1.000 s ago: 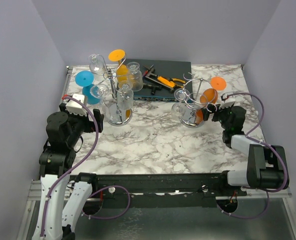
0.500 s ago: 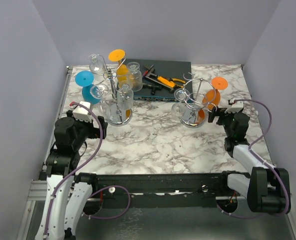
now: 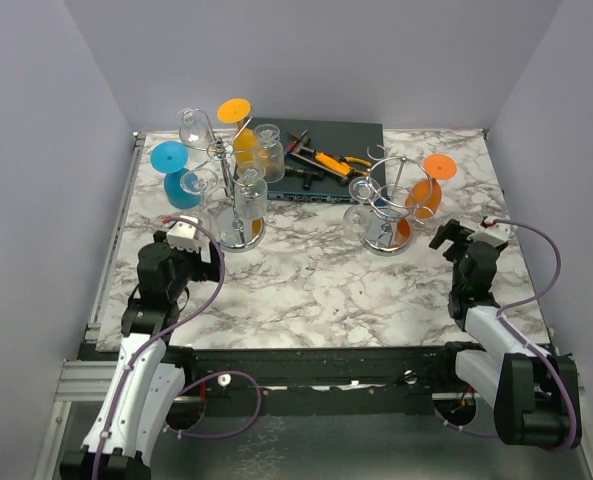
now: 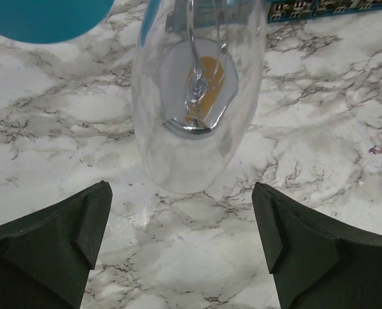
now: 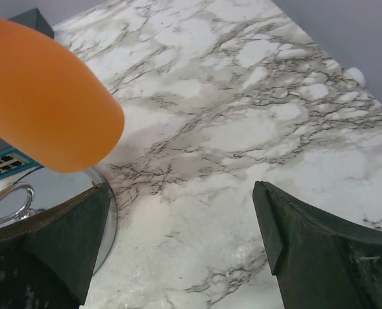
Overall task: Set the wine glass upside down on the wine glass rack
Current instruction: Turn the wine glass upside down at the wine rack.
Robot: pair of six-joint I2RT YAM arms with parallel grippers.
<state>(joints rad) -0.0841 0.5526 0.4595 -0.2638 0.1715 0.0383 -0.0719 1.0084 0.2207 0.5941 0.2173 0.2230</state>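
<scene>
Two chrome wine glass racks stand on the marble table. The left rack [image 3: 238,236] carries several upside-down glasses: clear ones [image 3: 251,192], a blue one [image 3: 174,172] and an orange one [image 3: 240,128]. An orange glass [image 3: 425,192] and a clear glass [image 3: 360,216] hang on the right rack [image 3: 380,238]. My left gripper [image 3: 198,243] is open just short of a hanging clear glass [image 4: 197,96], with nothing between its fingers. My right gripper [image 3: 444,236] is open and empty beside the orange glass [image 5: 42,96] and the rack's base [image 5: 49,193].
A dark network switch [image 3: 361,135] lies at the back between the racks, with pliers and small tools [image 3: 321,160] on top. Grey walls enclose the table on three sides. Bare marble [image 3: 316,280] lies between the racks and the arm bases.
Both arms have drawn back from the racks toward the near edge and the left one has lowered. Both grippers stayed open and empty. The glasses have not moved.
</scene>
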